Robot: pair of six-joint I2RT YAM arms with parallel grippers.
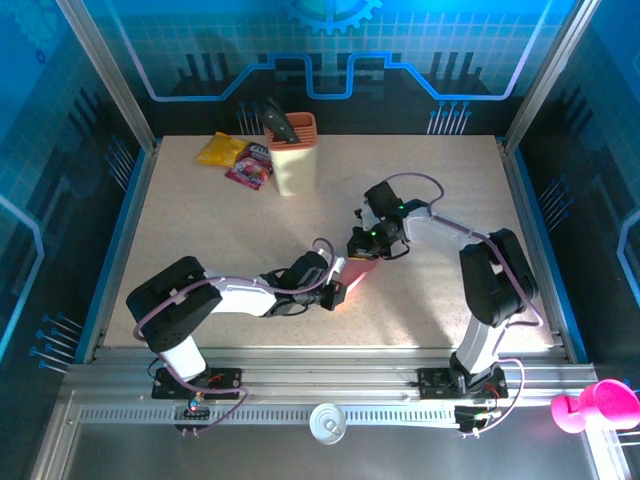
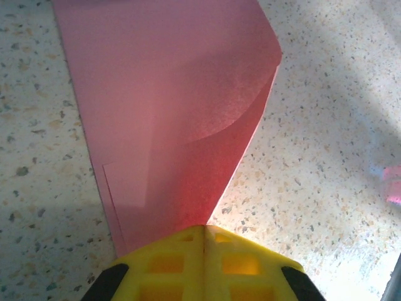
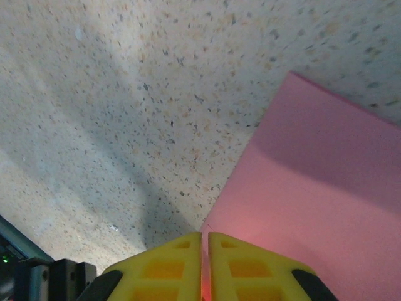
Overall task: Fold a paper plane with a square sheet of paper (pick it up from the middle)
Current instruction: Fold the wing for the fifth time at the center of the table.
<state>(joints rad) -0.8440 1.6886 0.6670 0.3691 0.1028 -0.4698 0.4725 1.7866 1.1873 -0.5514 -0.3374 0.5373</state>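
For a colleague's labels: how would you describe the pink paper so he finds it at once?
On the speckled table, look mid-front where the left gripper and right gripper meet. The sheet of paper between them is plain pink-red, unlike the purple-pink packet at the back.

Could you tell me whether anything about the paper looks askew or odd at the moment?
Yes: the paper, pinched by the left pincer, is not lying flat. In the left wrist view its upper layer bows in a rounded curl rather than a crisp crease.
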